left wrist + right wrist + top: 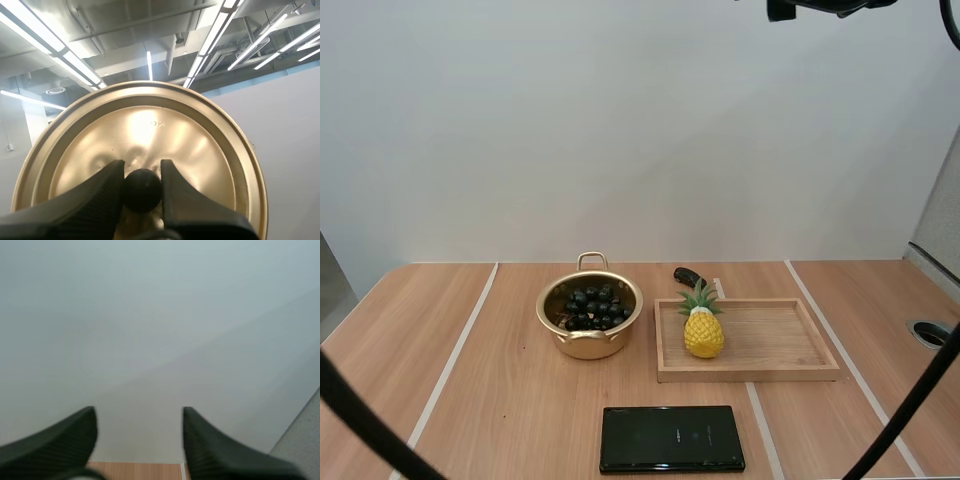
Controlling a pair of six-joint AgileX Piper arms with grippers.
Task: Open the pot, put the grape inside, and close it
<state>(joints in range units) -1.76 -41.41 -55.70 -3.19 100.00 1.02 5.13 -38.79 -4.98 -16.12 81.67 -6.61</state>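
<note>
Left wrist view: my left gripper pinches the black knob of the gold lid; my right gripper stands wide apart, holding nothing; in the high view the grapes lie inside the uncovered pot (just left of the wooden tray).

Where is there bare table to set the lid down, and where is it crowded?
Free: the table left of the pot; the right half of the tray beside the pineapple; the table right of the tray. Crowded: the middle, where pot, tray and black pack sit close.
</note>
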